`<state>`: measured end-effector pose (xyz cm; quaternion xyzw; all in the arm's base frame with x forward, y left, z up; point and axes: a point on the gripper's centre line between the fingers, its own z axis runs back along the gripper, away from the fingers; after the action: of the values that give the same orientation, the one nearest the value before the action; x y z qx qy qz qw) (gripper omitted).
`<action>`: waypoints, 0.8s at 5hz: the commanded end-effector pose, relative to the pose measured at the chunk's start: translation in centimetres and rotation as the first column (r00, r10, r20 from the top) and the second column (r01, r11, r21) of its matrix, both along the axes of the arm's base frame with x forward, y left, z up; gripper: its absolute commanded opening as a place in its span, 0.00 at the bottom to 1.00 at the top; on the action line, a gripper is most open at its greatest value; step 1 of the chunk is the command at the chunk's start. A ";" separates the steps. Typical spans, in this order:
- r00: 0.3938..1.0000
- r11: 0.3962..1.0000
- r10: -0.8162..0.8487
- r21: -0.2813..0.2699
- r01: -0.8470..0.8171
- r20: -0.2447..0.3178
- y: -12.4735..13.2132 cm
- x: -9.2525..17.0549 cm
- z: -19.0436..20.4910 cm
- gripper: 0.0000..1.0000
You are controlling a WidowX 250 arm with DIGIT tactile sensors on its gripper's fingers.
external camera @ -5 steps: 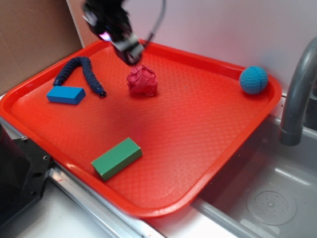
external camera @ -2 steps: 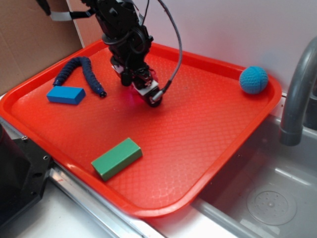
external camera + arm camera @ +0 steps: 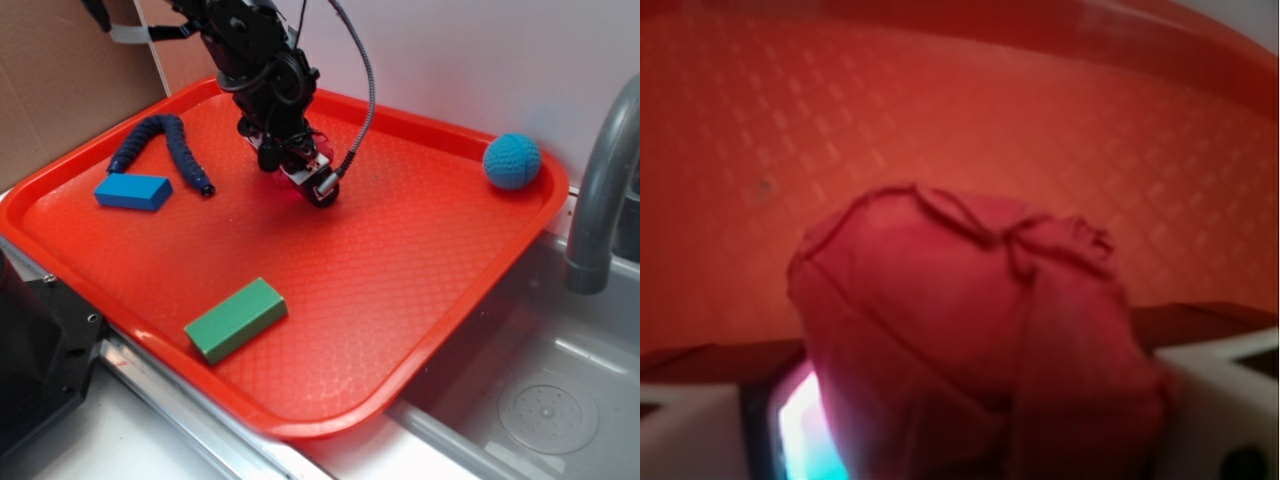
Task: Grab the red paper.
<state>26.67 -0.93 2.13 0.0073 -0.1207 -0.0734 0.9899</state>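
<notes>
the gripper (image 3: 300,178) is down on the orange-red tray (image 3: 420,250), well lower than a second ago, when it hung above the red paper (image 3: 975,345). since 0.4 s ago it has shifted a little toward the tray's back rim. in the exterior view the arm now hides the paper almost wholly. the wrist view shows the crumpled ball filling the lower frame, sitting between the two pale fingers (image 3: 1225,410) at the bottom corners, close against them; whether they squeeze it i cannot tell. the blue block (image 3: 133,191), the green block (image 3: 236,319), the dark blue segmented snake toy (image 3: 165,148) and the blue knitted ball (image 3: 512,161) lie where they lay before.
</notes>
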 end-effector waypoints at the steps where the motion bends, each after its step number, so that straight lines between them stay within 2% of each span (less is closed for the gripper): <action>1: 0.996 0.996 0.087 -0.037 -0.086 0.011 1.3 -1.9 9.3 0.00; 2: 0.973 0.982 0.171 -0.052 -0.181 -0.154 2.2 -5.3 14.4 0.00; 3: 0.962 0.965 0.256 -0.032 -0.260 -0.096 2.1 -6.9 18.8 0.00; 4: 0.962 0.964 0.262 -0.018 -0.264 -0.071 1.6 -6.8 20.2 0.00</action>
<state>19.30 1.03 20.90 0.0085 -0.0661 0.0595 0.9960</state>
